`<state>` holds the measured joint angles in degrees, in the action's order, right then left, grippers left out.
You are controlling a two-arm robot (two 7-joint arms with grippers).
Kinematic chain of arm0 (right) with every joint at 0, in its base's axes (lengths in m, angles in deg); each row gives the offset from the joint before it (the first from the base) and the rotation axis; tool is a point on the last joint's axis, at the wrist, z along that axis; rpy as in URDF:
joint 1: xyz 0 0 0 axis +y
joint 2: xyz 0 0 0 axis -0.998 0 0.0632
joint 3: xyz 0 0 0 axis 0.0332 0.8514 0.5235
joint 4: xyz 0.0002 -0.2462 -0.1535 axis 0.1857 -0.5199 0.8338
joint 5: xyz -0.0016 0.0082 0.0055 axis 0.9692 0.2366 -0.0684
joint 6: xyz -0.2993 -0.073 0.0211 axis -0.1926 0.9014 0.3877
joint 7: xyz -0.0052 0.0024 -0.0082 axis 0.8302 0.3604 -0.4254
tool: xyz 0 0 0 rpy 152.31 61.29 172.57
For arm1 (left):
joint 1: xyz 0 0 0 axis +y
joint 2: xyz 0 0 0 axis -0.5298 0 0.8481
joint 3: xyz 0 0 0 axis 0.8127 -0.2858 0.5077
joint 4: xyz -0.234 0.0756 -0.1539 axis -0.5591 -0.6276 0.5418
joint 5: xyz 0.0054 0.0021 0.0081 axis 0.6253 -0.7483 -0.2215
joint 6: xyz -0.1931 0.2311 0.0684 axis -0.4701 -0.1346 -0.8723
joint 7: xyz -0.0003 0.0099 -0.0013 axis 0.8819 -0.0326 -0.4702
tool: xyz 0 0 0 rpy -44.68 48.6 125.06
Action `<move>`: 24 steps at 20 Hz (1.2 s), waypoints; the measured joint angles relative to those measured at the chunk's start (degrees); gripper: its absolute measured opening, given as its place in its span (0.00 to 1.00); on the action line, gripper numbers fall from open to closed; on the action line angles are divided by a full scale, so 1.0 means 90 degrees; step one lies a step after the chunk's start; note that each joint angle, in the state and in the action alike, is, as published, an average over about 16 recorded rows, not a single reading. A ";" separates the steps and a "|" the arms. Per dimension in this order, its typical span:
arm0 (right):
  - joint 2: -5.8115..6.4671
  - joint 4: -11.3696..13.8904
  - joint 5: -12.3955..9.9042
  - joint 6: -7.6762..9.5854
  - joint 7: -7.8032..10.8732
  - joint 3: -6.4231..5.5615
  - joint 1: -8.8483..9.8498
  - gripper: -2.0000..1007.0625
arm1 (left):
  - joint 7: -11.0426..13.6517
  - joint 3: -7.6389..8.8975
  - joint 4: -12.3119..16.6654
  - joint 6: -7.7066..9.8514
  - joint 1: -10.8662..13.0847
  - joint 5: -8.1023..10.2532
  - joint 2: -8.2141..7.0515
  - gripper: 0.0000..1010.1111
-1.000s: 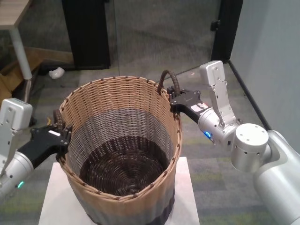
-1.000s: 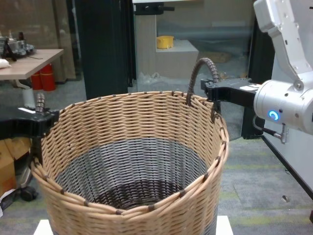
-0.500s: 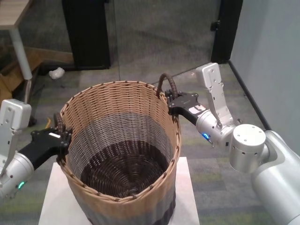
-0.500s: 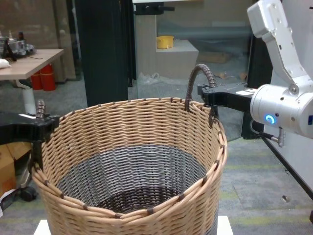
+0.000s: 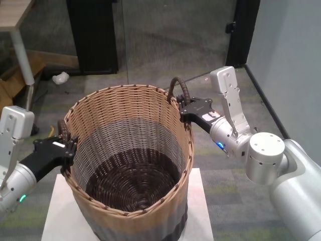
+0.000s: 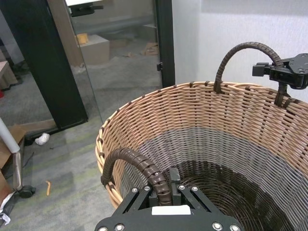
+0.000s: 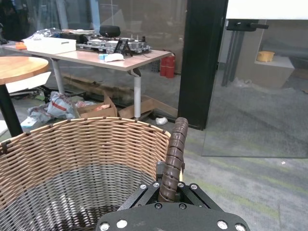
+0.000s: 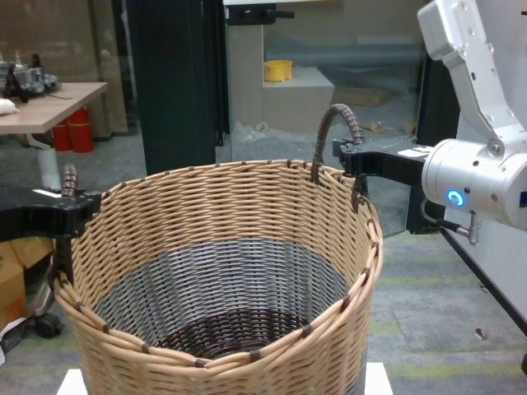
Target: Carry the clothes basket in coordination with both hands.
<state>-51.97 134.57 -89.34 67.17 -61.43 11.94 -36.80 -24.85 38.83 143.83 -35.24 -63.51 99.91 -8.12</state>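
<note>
The clothes basket (image 5: 125, 133) is large, round and woven, tan above and grey below, and empty inside. It sits over a white stand (image 5: 201, 201); I cannot tell whether it touches it. My left gripper (image 5: 66, 145) is shut on the left loop handle (image 6: 139, 163) at the basket's left rim. My right gripper (image 5: 187, 108) is shut on the right loop handle (image 7: 175, 149) at the far right rim. In the chest view the basket (image 8: 214, 214) fills the middle, with the right gripper (image 8: 354, 161) and the left gripper (image 8: 78, 206) on either side.
A black pillar (image 5: 93, 35) stands behind the basket on grey carpet. A desk leg (image 5: 21, 55) and cardboard are at the far left. A pale wall (image 5: 291, 60) runs along the right. A desk with clutter (image 7: 91, 48) shows in the right wrist view.
The basket and both grippers dipped a little, then rose slightly. Both grips on the handles are unchanged.
</note>
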 joint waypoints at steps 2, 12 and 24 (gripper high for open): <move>0.0001 0.0005 -0.0003 -0.0001 0.0000 -0.0001 0.0001 0.05 | 0.0001 -0.0004 0.0004 -0.0006 0.0000 -0.0004 -0.0005 0.17; 0.0007 0.0017 -0.0011 -0.0006 0.0000 -0.0006 0.0006 0.04 | -0.0006 0.0010 0.0007 0.0002 0.0009 -0.0009 0.0003 0.17; 0.0009 0.0023 -0.0015 -0.0009 0.0000 -0.0008 0.0008 0.04 | -0.0083 0.0102 -0.0027 0.0201 0.0050 -0.0169 0.0078 0.17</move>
<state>-51.89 134.78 -89.47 67.09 -61.43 11.87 -36.73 -25.60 39.75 143.59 -33.43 -63.06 98.39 -7.42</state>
